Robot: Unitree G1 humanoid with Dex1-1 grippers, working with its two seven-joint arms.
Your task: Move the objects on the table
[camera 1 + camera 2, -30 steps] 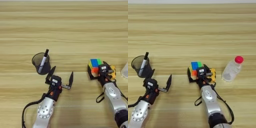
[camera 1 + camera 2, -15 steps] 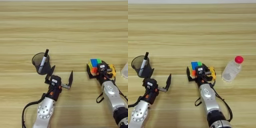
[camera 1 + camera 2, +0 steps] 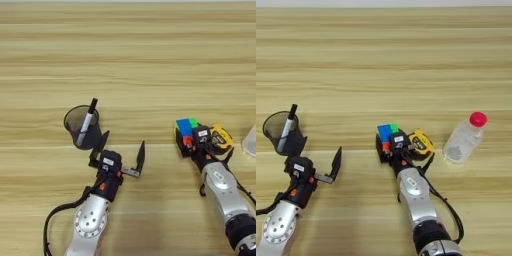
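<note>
A black mesh pen cup point(image 3: 81, 127) with a black-and-white marker point(image 3: 87, 121) in it stands at the left of the wooden table point(image 3: 130, 60). Just in front of it my left gripper point(image 3: 121, 150) is open, nothing between its fingers, one fingertip close to the cup's near side. At the right, a multicoloured puzzle cube point(image 3: 185, 128) lies beside a yellow tape measure point(image 3: 221, 139) with a black strap. My right gripper point(image 3: 194, 142) is closed around the cube, holding it between its fingers and partly covering both things.
A clear plastic bottle point(image 3: 463, 141) with a red cap lies right of the tape measure, showing whole only in the right eye view. Both forearms reach in from the near edge of the table.
</note>
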